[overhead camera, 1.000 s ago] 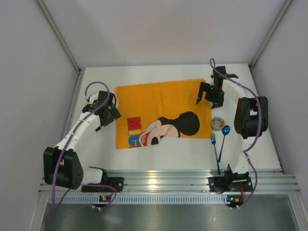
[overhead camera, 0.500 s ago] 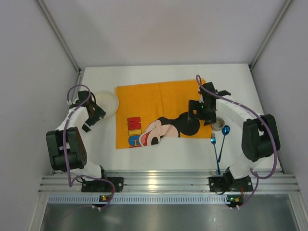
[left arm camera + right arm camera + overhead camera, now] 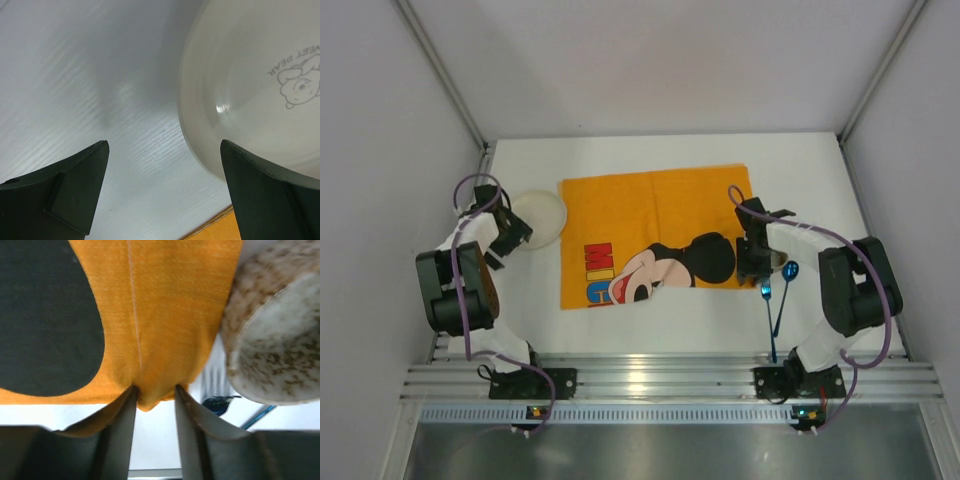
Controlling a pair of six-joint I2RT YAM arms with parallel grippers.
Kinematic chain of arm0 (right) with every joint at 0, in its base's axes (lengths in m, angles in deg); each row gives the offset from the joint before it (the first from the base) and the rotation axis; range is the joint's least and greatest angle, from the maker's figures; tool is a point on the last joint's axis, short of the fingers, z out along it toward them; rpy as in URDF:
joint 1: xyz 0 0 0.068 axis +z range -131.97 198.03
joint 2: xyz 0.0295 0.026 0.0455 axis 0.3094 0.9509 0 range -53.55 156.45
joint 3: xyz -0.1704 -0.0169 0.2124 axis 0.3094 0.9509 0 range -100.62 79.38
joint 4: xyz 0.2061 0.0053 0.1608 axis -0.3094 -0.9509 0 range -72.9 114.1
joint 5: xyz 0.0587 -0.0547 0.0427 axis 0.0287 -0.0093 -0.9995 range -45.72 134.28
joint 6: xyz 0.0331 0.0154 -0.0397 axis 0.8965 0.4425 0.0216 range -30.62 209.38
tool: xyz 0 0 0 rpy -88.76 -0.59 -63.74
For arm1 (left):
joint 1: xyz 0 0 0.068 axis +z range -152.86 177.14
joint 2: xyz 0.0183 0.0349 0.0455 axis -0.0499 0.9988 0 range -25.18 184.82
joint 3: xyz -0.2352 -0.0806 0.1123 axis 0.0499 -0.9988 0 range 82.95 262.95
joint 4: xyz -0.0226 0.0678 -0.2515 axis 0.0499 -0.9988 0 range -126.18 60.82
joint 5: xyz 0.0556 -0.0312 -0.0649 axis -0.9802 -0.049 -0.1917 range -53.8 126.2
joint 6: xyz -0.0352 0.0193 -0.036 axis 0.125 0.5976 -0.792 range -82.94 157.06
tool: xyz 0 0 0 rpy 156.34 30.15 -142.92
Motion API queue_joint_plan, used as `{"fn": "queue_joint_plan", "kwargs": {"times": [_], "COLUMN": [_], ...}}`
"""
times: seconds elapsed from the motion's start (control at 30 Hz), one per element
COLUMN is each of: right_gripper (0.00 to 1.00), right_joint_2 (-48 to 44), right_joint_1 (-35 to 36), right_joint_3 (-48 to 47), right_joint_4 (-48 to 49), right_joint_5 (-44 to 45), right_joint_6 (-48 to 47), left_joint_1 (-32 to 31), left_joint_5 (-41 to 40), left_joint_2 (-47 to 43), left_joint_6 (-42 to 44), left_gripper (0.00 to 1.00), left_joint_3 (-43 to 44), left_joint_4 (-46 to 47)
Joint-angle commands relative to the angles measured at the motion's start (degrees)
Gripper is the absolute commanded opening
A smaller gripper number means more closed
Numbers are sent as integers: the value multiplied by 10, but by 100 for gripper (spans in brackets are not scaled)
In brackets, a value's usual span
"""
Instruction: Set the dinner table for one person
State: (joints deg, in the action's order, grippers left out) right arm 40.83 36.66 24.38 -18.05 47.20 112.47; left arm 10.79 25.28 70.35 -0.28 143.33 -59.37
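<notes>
The dinner table (image 3: 650,322) is a white top with an orange Mickey Mouse placemat (image 3: 655,235) on its middle. My right gripper (image 3: 752,268) is at the placemat's near right corner. In the right wrist view its fingertips (image 3: 156,395) pinch a puckered fold of the placemat's edge (image 3: 160,340). A speckled cup (image 3: 272,340) lies right beside it. A blue spoon (image 3: 784,290) and a blue fork (image 3: 767,315) lie just in front. A white plate (image 3: 542,215) sits left of the placemat. My left gripper (image 3: 508,236) stands open over bare table (image 3: 162,190), next to the plate (image 3: 250,90).
An aluminium rail (image 3: 660,375) runs along the near edge by the arm bases. Grey walls close in the left, right and far sides. The placemat's corner (image 3: 215,231) shows at the bottom of the left wrist view.
My right gripper came from the placemat's far right side to its near right corner and closed on the edge. The left arm drew back leftward, uncovering the white plate.
</notes>
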Motion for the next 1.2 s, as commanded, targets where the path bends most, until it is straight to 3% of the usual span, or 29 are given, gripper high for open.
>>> {"fn": "queue_joint_plan", "kwargs": {"times": [0.0, 0.13, 0.2, 0.73, 1.0, 1.03, 1.07, 1.1, 1.13, 1.17], "right_gripper": [28, 5, 0, 0, 0, 0, 1, 12, 21, 52], "right_joint_2": [38, 25, 19, -76, -104, -101, -99, -95, -95, -97], "right_joint_1": [4, 4, 4, 16, 15, 16, 16, 16, 16, 17], "right_joint_3": [45, 54, 60, 121, 133, 122, 115, 107, 91, 81], "right_joint_4": [61, 52, 31, -70, -88, -88, -91, -94, -95, -101], "right_joint_5": [9, 14, 14, -5, -5, -5, -9, -9, -10, -10], "right_joint_6": [1, 7, 14, 117, 110, 107, 98, 94, 91, 83], "left_joint_1": [16, 21, 23, 41, 40, 41, 40, 40, 41, 40], "left_joint_5": [9, 2, 1, 21, 31, 31, 34, 35, 38, 41], "left_joint_2": [12, 15, 19, 97, 137, 142, 152, 157, 159, 163], "left_joint_6": [12, 27, 32, 40, 39, 40, 45, 46, 53, 57], "left_gripper": [98, 98, 98, 92, 74, 61, 55, 47, 30, 23], "left_joint_3": [21, 34, 40, 86, 122, 135, 142, 154, 162, 168], "left_joint_4": [24, 22, 19, 44, 62, 59, 59, 55, 52, 50]}}
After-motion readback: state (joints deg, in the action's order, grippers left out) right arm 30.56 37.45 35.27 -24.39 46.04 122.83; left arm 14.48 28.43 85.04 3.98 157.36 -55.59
